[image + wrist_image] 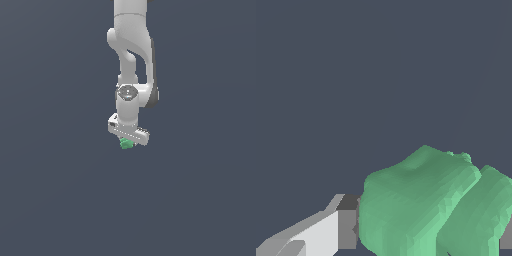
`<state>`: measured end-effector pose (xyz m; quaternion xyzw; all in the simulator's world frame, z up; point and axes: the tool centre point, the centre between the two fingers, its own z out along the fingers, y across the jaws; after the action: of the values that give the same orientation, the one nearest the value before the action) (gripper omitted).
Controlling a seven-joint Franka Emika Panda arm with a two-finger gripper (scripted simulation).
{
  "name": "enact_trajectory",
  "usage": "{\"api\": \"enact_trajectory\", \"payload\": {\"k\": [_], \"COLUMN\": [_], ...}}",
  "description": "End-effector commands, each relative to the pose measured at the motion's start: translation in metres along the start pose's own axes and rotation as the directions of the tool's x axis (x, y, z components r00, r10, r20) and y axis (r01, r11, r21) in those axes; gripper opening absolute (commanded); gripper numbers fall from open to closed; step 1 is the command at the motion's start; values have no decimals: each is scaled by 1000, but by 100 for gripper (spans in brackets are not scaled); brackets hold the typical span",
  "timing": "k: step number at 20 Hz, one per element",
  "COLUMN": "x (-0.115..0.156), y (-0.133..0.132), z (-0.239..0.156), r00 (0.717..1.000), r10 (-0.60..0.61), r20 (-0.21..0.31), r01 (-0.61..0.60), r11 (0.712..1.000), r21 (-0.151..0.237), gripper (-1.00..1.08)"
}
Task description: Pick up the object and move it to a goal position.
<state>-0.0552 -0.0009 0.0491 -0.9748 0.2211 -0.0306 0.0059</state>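
The object (125,144) is a small bright green lumpy blob that sits right under the white hand of the arm in the exterior view. My gripper (127,142) points down and is shut on it. Up close in the wrist view, the object (421,195) fills the space between the fingers. One finger's dark pad (348,223) presses against one side of it, and a sliver of the other finger (506,236) shows at the opposite side. The left fingertip itself shows beside the blob.
A plain dark grey-blue surface (55,200) fills both views all around. The white arm (132,55) comes down from the upper edge of the exterior view. No other objects or marker show.
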Motion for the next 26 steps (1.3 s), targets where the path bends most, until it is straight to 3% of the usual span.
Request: {"api": "enact_trajectory", "payload": {"k": [1, 7, 12, 18, 26], "x": [14, 62, 111, 162, 214], "y": [1, 3, 7, 15, 28], "z": [-4, -24, -51, -92, -152], "r00": [999, 986, 953, 890, 782], "r10": [1, 10, 28, 60, 113], "r20": [-35, -166, -303, -453, -613], "r01": [-1, 2, 12, 34, 76], "r11": [1000, 997, 991, 980, 959], "r21": [15, 71, 131, 198, 273], "gripper": [-100, -100, -100, -100, -100]}}
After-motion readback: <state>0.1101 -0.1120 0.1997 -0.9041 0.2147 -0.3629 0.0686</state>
